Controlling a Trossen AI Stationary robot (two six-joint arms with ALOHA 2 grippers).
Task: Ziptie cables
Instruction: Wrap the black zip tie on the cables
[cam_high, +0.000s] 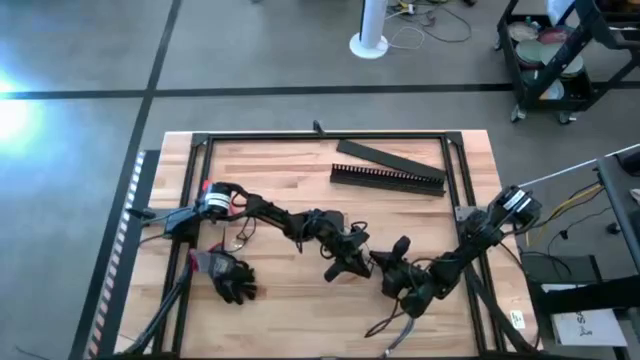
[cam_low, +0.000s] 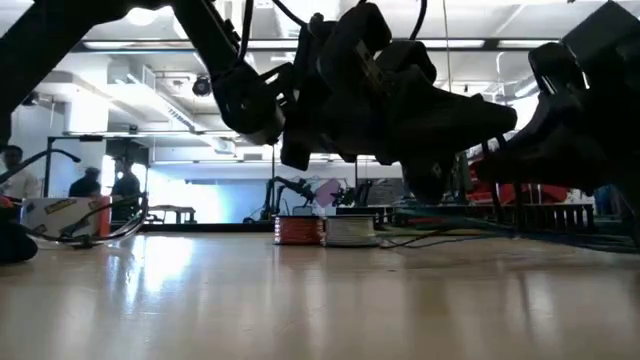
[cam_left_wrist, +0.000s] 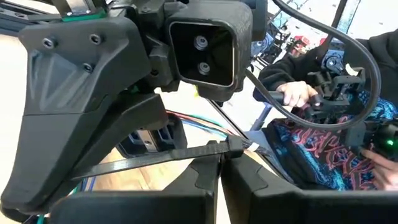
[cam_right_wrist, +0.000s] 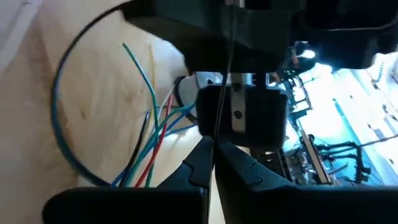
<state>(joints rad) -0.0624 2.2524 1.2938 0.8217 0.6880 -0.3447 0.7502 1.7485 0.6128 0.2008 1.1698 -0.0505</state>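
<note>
While both arms stretch inward (nearly meeting mid-table), left fingers (cam_left_wrist: 217, 163) and right fingers (cam_right_wrist: 210, 163) clamp the ziptie (cam_left_wrist: 155, 159).

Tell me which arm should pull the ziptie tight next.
Probably the right. Both grippers meet mid-table; the left gripper has its fingers shut on the ziptie near its head, and the right gripper pinches the thin strip, so it could draw that through.

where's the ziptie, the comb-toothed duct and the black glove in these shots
ziptie (cam_left_wrist: 155, 158): left wrist view, middle of the strip.
comb-toothed duct (cam_high: 388, 178): high view, middle of its length.
black glove (cam_high: 232, 277): high view, the palm.
</note>
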